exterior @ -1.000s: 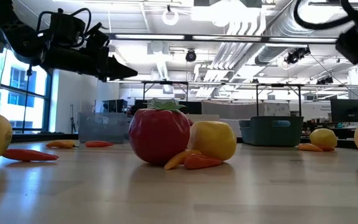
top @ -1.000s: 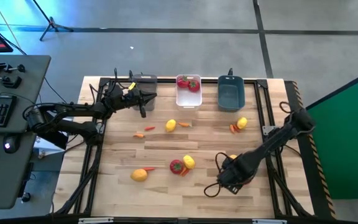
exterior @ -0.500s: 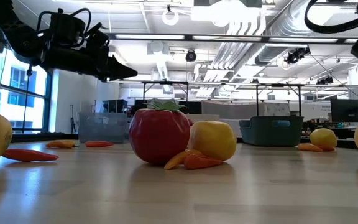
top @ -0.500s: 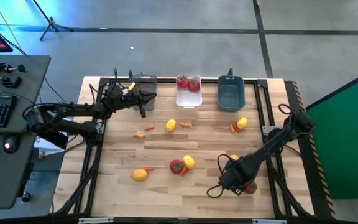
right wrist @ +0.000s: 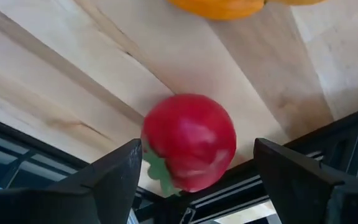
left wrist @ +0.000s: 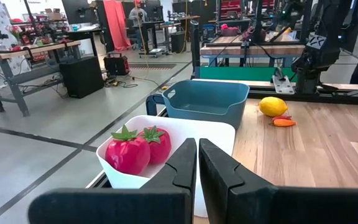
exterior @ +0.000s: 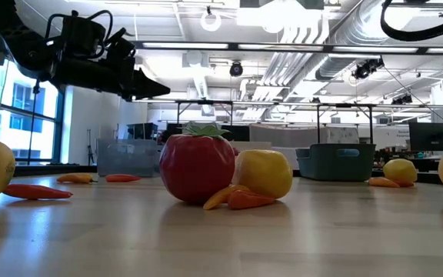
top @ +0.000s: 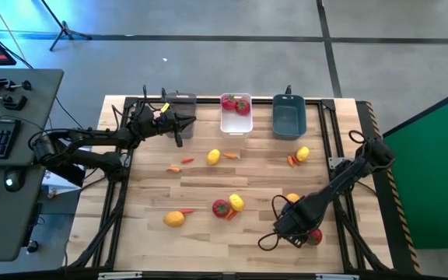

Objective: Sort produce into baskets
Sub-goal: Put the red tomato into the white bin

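1. Done so far: two tomatoes [left wrist: 138,149] lie in the white basket [top: 236,123]; the teal basket [top: 289,118] beside it looks empty, and I cannot tell for the grey basket [top: 179,103].
2. Left on the counter [top: 208,179], short of the white basket: lemons, carrot pieces and two more tomatoes.
3. The right tool [right wrist: 191,177] is released, hovering above a tomato [right wrist: 189,141] at the counter's edge.
4. The left tool [left wrist: 197,165], clenched and empty, hangs by the white basket.

The bench [top: 208,183] is pale planked wood with a smooth, matt grain. The tomato [right wrist: 188,142] looks like glossy red plastic, and the white basket [left wrist: 210,134] like smooth plastic.
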Robot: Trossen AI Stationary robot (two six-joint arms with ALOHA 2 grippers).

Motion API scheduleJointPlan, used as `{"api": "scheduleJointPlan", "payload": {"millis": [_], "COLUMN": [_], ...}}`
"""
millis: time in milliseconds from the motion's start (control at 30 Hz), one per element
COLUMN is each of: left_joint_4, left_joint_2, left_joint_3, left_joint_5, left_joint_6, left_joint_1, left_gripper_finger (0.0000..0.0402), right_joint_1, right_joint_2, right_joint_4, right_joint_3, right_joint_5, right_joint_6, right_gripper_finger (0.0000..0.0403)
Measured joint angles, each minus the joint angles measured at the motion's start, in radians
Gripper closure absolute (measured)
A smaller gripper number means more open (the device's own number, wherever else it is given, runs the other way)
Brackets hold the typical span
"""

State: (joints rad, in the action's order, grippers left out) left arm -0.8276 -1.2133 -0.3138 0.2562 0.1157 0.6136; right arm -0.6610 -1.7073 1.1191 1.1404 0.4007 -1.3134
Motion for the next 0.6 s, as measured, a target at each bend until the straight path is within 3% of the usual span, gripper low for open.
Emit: {"api": "scheduleJointPlan", "payload": {"millis": [600], "left_joint_4": [0.003], "left_joint_2": [0.0], "left_joint_3": [0.0], "left_joint_5": [0.0], "left_joint_6": [0.0], "left_joint_1": [0.0], "left_gripper_finger": [0.0397], "right_joint_1": [-0.077], "right_joint_2": [0.0], "right_joint_4": [-0.039], "right_joint_3": [0.0], "right_joint_5": [0.011], "right_joint_6": [-0.05], "right_gripper_finger": [0.0102]}}
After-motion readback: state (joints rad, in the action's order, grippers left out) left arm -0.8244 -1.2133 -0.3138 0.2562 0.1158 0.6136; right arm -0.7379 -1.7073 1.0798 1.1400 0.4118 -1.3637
